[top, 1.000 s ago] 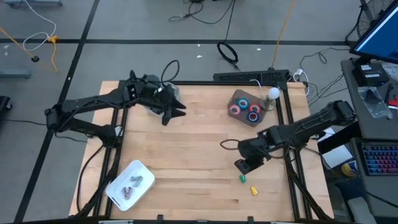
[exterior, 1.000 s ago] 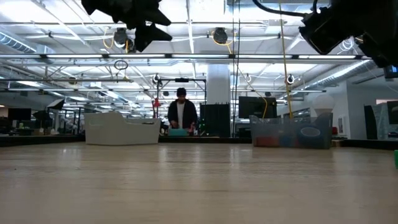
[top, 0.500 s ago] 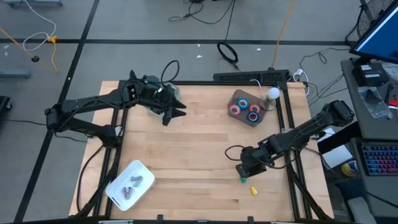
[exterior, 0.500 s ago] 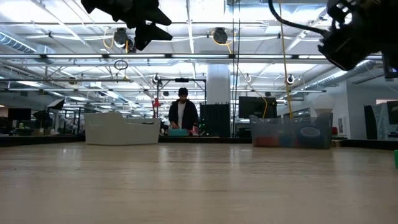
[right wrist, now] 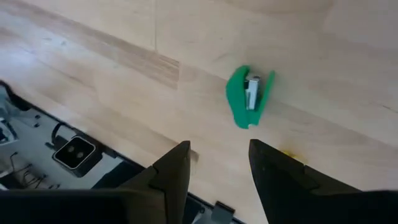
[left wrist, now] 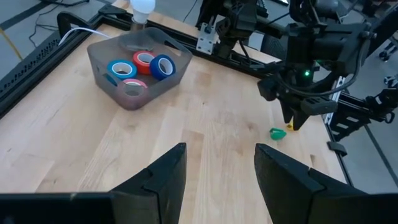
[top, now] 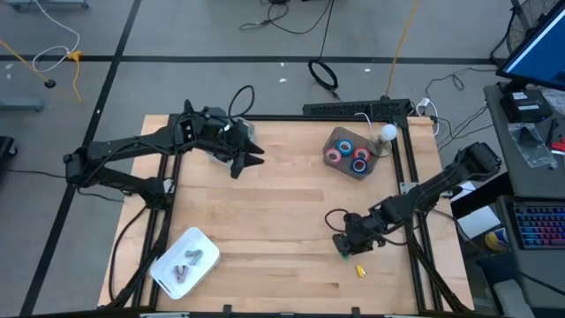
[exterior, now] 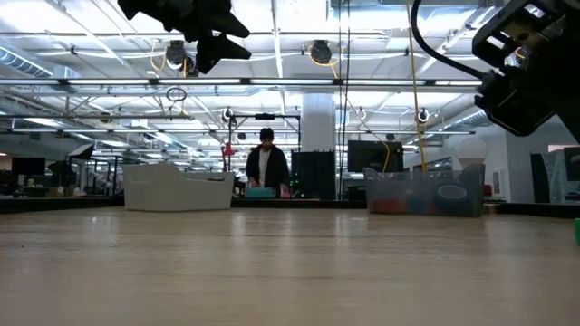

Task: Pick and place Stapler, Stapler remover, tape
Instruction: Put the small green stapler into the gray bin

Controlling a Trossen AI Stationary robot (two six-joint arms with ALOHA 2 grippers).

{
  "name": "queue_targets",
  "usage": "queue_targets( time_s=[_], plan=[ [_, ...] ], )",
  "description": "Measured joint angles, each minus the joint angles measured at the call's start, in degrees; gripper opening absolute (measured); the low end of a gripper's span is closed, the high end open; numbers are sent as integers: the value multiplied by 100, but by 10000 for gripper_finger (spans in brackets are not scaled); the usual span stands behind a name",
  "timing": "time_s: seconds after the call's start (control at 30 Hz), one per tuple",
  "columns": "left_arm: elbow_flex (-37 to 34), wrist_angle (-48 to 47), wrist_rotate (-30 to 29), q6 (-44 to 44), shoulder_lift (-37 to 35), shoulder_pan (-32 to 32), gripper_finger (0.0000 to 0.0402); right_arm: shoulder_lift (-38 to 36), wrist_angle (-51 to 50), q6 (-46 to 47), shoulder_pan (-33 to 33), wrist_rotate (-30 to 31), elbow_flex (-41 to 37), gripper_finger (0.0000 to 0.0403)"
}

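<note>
Near the table's front right corner: right gripper point(right wrist: 214, 168), two dark fingers parted with bare wood between them, holding nothing, poised low over the small green plastic stapler remover point(right wrist: 247, 96), which lies just ahead of the fingertips and apart from them. A small yellow object point(top: 360, 271) lies just beside the green one, toward the front edge; probably the stapler, though it shows too small to be sure.

Step in hand, by judgement: descent onto the green piece. To do it well, centre the gap over the piece's narrow width, turn the wrist so the fingers straddle its short axis, lower until the tips nearly touch the wood, then close. A light plastic part may skate if one finger lands first.

Back right of the wooden table point(top: 265, 208): translucent grey plastic bin point(left wrist: 102, 53) holding the tape point(left wrist: 145, 64), small red and blue rings with pale centres; white bulb-shaped object point(top: 388, 132) at its far rim.

Front left: white tray point(top: 168, 258) with small grey pieces inside.

Back left: left gripper point(left wrist: 216, 168), raised above the table, fingers apart, empty, waiting.

Beyond the table, low view: a person point(exterior: 266, 165) standing far off.
</note>
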Motion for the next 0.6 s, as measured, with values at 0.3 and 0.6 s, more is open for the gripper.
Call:
queue_targets(
  time_s=[0.3, 0.6],
  plan=[
    [0, -2, 3, 63, 0, -4, 187, 467, 105, -46, 15, -33, 0, 155],
    [0, 11, 3, 105, 0, 0, 186, 694, 217, -119, 15, -30, 2, 155]
  ],
)
